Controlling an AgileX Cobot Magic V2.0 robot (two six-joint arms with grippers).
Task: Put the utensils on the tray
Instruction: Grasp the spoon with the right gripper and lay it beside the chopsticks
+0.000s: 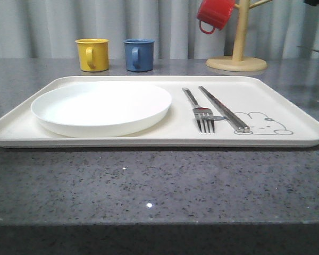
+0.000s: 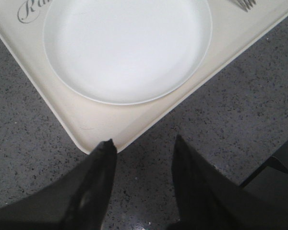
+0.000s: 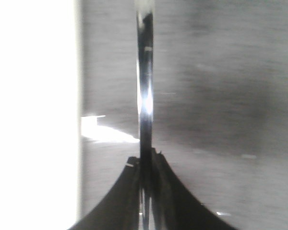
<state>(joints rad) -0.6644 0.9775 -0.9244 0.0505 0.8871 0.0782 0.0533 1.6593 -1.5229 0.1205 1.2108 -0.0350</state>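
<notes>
The cream tray lies across the table in the front view. On its right half lie a silver fork and a pair of chopsticks, side by side near the rabbit drawing. My right gripper is shut on a slim shiny metal utensil, which stands straight out from the jaws over grey table; its far end is cut off. My left gripper is open and holds nothing, hovering over the table just off a corner of the tray. Fork tines peek in at that view's edge.
A round white plate fills the tray's left half. Behind the tray stand a yellow mug and a blue mug. A red mug hangs on a wooden mug tree at the back right. Grey stone table lies in front.
</notes>
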